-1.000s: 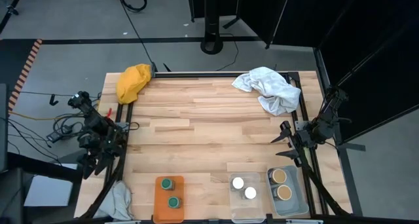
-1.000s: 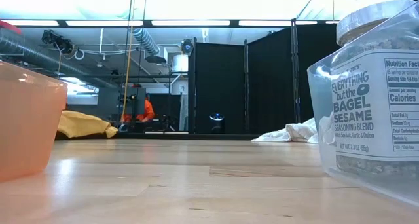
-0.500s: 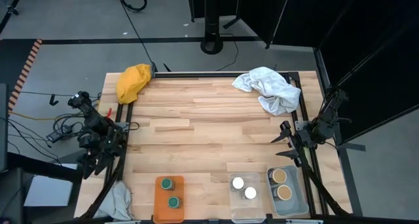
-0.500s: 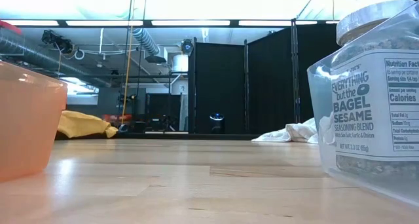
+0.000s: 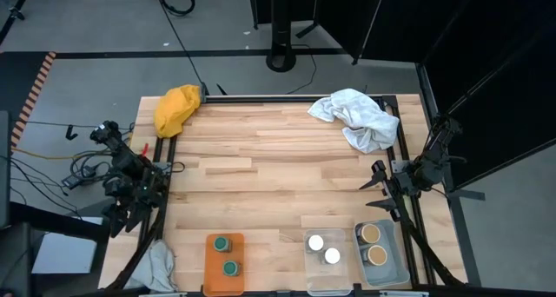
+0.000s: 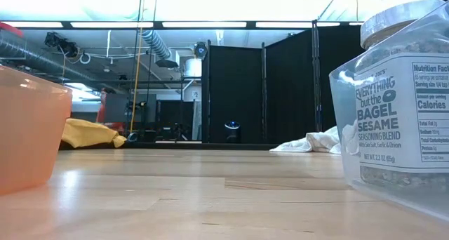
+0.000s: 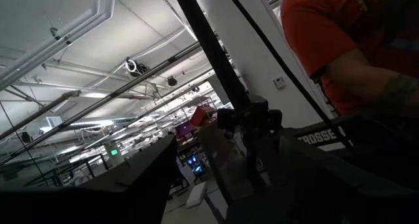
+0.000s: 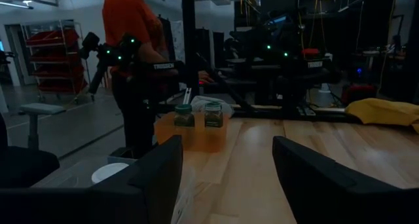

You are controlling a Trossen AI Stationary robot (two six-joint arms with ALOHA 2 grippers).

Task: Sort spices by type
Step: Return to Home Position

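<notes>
Two green-lidded jars (image 5: 226,254) stand in the orange tray (image 5: 211,275) at the table's near edge. Two white-lidded jars (image 5: 323,249) stand in the clear tray (image 5: 326,278), and two tan-lidded jars (image 5: 374,244) in the grey tray (image 5: 393,271). The low view shows the orange tray (image 6: 28,128) and a white-lidded jar (image 6: 403,100) inside the clear tray close up. The right wrist view looks across at the green-lidded jars (image 8: 196,115). My left gripper (image 7: 222,191) rests off the table's left edge, open and pointing up. My right gripper (image 8: 226,185) hangs at the right edge, open.
A yellow cloth (image 5: 176,108) lies at the far left corner, a white cloth (image 5: 358,116) at the far right, and a grey cloth (image 5: 158,264) at the near left corner. Bare wood (image 5: 278,171) fills the middle. A person in an orange shirt (image 8: 131,27) stands beyond the left side.
Neither arm nor any jar has moved. Only the person in orange, seen far off in the low view, has shifted to the left in the room behind the table.
</notes>
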